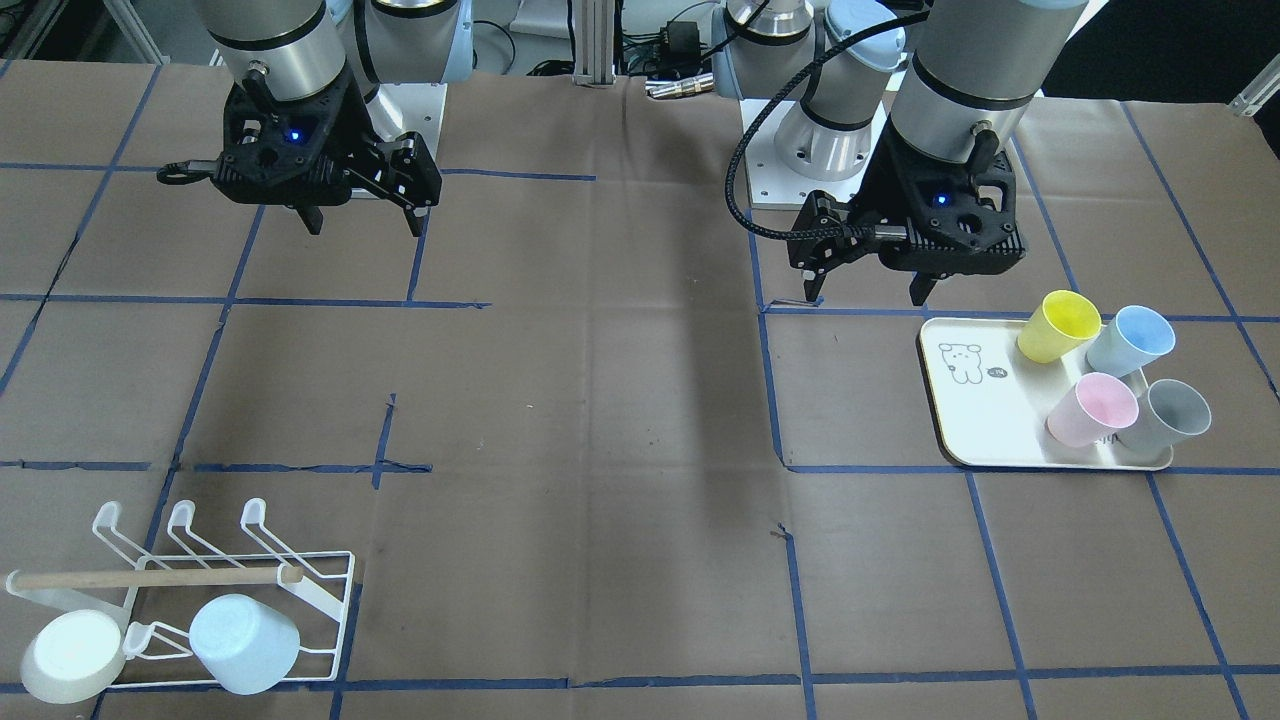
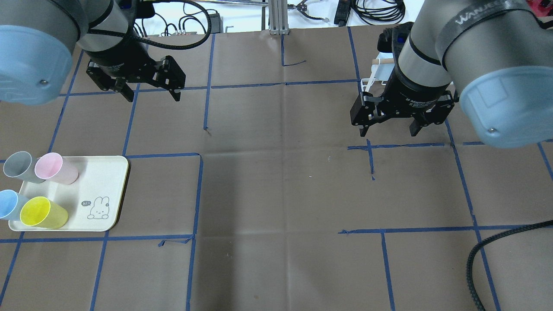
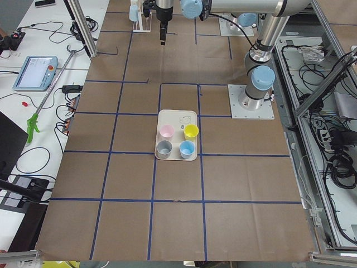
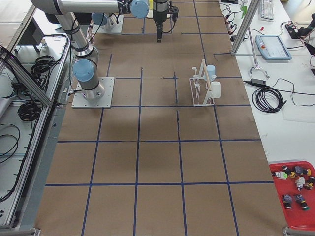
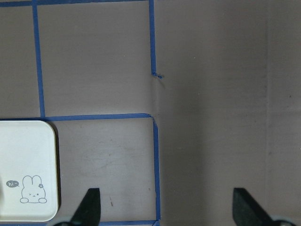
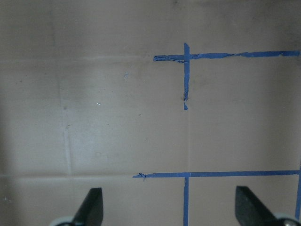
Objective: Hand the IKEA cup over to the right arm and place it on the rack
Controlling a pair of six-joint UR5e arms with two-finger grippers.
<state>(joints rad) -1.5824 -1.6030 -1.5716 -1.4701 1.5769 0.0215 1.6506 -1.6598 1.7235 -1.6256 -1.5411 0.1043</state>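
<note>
Several IKEA cups stand upright on a cream tray [image 1: 985, 420]: yellow [image 1: 1058, 325], blue [image 1: 1130, 340], pink [image 1: 1092, 408] and grey [image 1: 1165, 415]. My left gripper [image 1: 865, 292] hangs open and empty high up, to one side of the tray; its wrist view shows the tray's corner [image 5: 28, 169]. My right gripper [image 1: 363, 225] hangs open and empty above bare table, far from the rack. The white wire rack [image 1: 320, 600] with a wooden handle [image 1: 150, 577] holds a white cup [image 1: 72, 655] and a pale blue cup [image 1: 245, 643]. In the overhead view my right arm hides most of the rack [image 2: 375, 71].
Brown paper with a blue tape grid [image 2: 285, 172] covers the table. The arm bases [image 1: 800, 150] stand at the robot's edge. A black cable [image 2: 497, 246] loops in at the overhead view's lower right. Beyond the table's side opposite the arm bases are a red parts tray [image 4: 295, 189] and a teach pendant [image 3: 34, 72].
</note>
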